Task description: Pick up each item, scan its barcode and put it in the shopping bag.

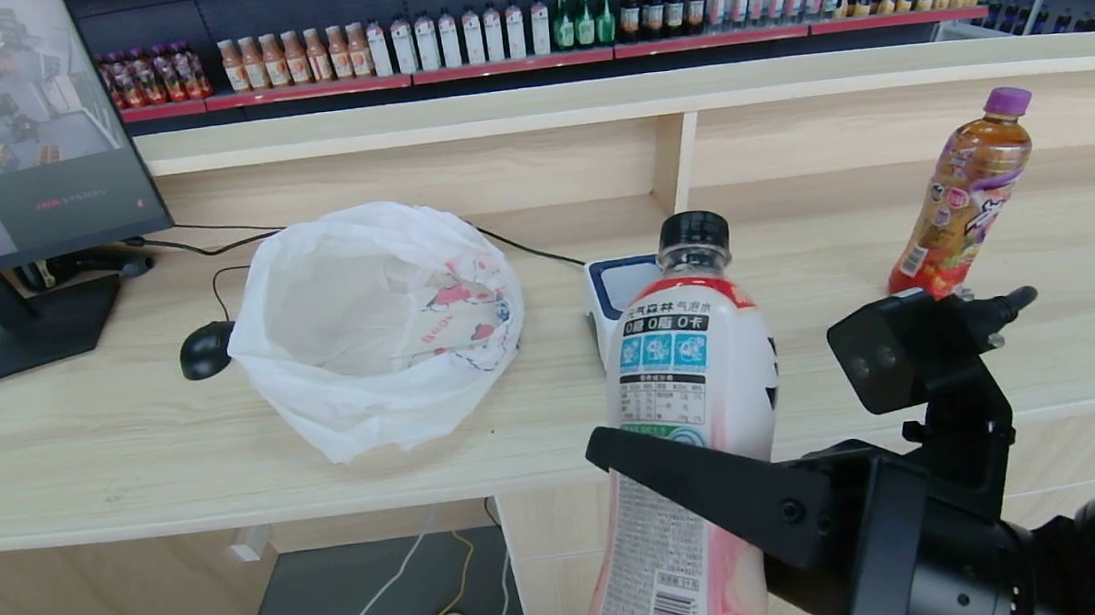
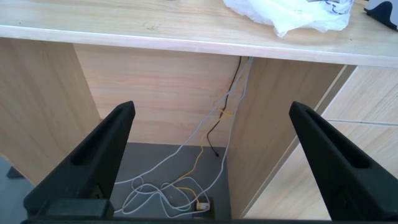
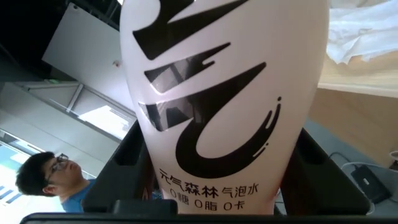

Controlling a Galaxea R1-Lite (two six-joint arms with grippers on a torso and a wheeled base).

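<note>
My right gripper (image 1: 726, 491) is shut on a pink-and-white drink bottle (image 1: 688, 414) with a black cap, held upright in front of the counter's near edge. Its barcode label faces me. In the right wrist view the bottle (image 3: 217, 93) sits between the two fingers. Behind the bottle's neck stands the white barcode scanner (image 1: 616, 286). The white plastic shopping bag (image 1: 373, 324) lies open on the counter to the scanner's left. An orange bottle with a purple cap (image 1: 963, 192) stands at the right. My left gripper (image 2: 211, 162) hangs open in front of the counter, nothing between its fingers.
A monitor (image 1: 0, 149) on a black stand is at the counter's far left, with a black mouse (image 1: 207, 348) and cables beside the bag. A raised wooden ledge (image 1: 588, 103) runs along the back. Loose cables (image 2: 186, 186) lie on the floor under the counter.
</note>
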